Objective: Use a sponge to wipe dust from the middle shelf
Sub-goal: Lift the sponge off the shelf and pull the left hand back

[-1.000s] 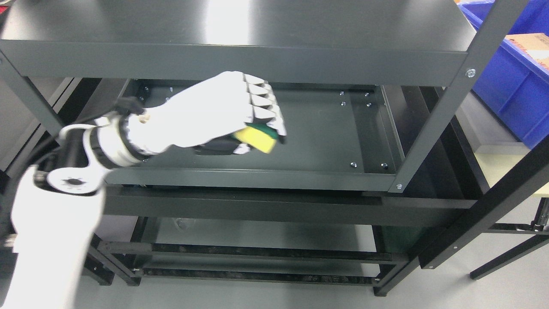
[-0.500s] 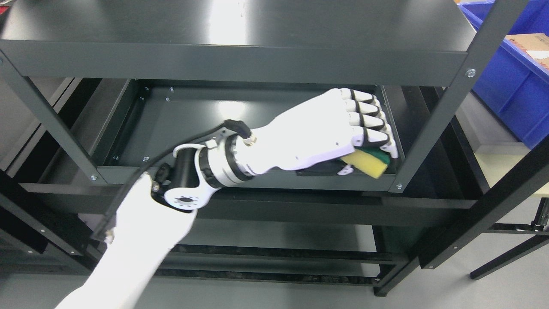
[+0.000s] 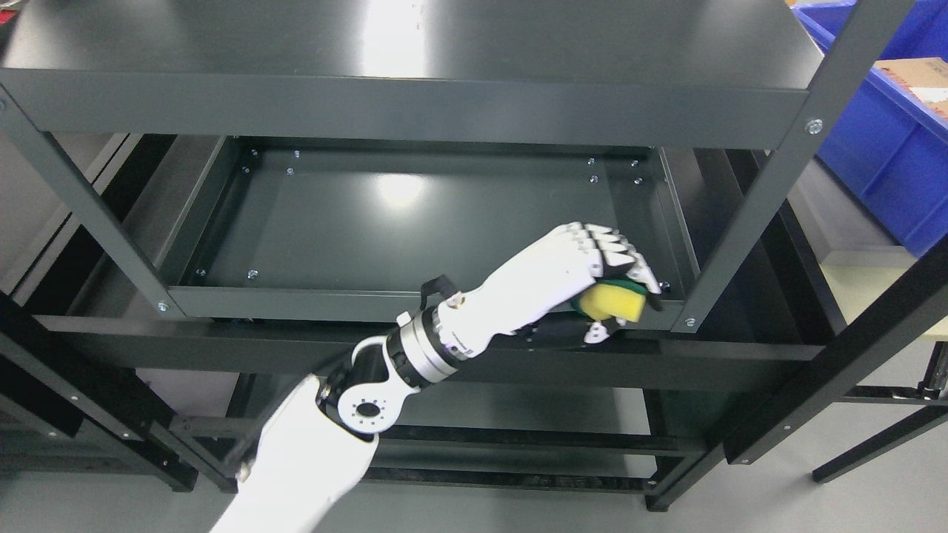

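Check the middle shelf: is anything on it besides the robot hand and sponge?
No. The middle shelf shows only bare dark metal; the left robot hand holds the sponge at its front right edge.

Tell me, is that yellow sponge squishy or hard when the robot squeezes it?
Probably squishy: the sponge looks like soft foam, bulging slightly inside the left hand. Likely light too, since curled fingers alone hold it at the shelf's front edge.

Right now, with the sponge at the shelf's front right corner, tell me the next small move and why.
Probably sweep the left hand back leftward along the front strip of the middle shelf. Its fingers grip the sponge at the front right rim, beside the post, so no room is left to the right, while bare shelf lies to the left.
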Controlling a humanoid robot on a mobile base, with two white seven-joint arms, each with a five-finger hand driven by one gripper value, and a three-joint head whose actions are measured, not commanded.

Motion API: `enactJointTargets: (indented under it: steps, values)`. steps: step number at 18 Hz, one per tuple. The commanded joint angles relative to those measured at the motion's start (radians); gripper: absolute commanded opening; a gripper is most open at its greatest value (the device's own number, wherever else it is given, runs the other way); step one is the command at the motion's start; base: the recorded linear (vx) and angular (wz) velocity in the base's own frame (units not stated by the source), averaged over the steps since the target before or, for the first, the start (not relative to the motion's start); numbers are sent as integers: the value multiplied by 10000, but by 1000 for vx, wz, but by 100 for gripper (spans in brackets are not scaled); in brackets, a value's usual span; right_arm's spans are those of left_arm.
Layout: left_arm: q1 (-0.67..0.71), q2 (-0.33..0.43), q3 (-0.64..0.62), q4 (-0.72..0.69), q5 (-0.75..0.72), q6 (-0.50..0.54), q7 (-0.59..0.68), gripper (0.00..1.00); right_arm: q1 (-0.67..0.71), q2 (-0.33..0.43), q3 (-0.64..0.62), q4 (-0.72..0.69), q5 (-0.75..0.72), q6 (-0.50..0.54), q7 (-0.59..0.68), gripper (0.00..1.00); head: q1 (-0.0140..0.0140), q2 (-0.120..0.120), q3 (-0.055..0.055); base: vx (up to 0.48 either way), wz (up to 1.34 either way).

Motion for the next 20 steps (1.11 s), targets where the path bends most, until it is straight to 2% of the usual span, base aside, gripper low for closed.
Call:
enactJointTargets:
  steps: [1,5,8,15,20]
  values:
    - [1547,-267,3563,934,2902,1780,73,0,0,-175,-5,-175,0,-8,-5,100,0,0,0,0,0]
    - [1762,-267,5301,123,4102,3899,57,0,0,-175,10,-175,0,-8,-5,100,0,0,0,0,0]
    - [1763,-267,5472,-645,4548,4715,57,0,0,-175,-5,-175,0,-8,-5,100,0,0,0,0,0]
    - [3172,-267,5502,-1643,4625,4487,57,1,0,-175,-5,-175,0,-8,-5,100,0,0,0,0,0]
    - [3251,-267,5473,-1721,4625,4440,57,1,0,-175,10,-175,0,-8,-5,100,0,0,0,0,0]
